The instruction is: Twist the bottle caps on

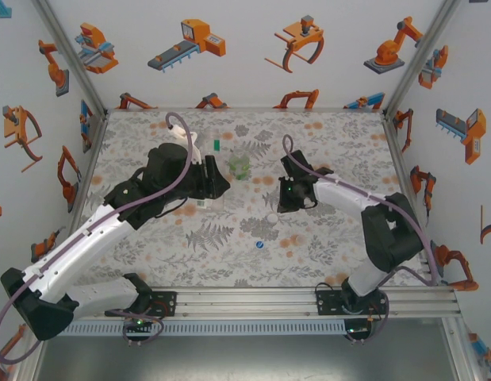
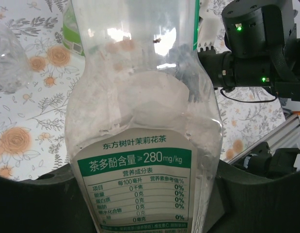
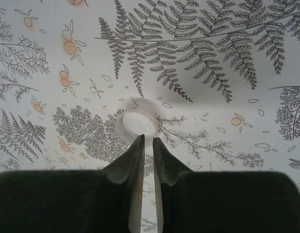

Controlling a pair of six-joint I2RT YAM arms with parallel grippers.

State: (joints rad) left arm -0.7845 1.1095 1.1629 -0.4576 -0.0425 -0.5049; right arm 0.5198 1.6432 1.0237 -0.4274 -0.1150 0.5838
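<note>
The right gripper [image 3: 146,141] is nearly shut, its two tips close together, and it points down at the white cap [image 3: 136,124]. The cap lies on the flowery surface [image 3: 213,121], right at the tips. It looks like its open side is up. I cannot tell if the tips touch it or pinch its rim. The left gripper [image 2: 145,199] is closed around the tall bottle [image 2: 140,121] and holds it at its green label. I cannot see the top of that bottle, so I cannot say if a cap is on it. Out between the two arms stands the green bottle [image 1: 239,165]. A crinkly clear bottle [image 2: 4,53] sits off to one side of the tall one. The blue cap [image 1: 261,244] lies alone on the surface, near the white cap and closer to the arm bases. A small green thing [image 1: 217,144] farther back may be the green cap. I think the job has hardly begun, because caps lie loose and no bottle looks closed. It seems all three bottles need their caps put on and turned tight.
</note>
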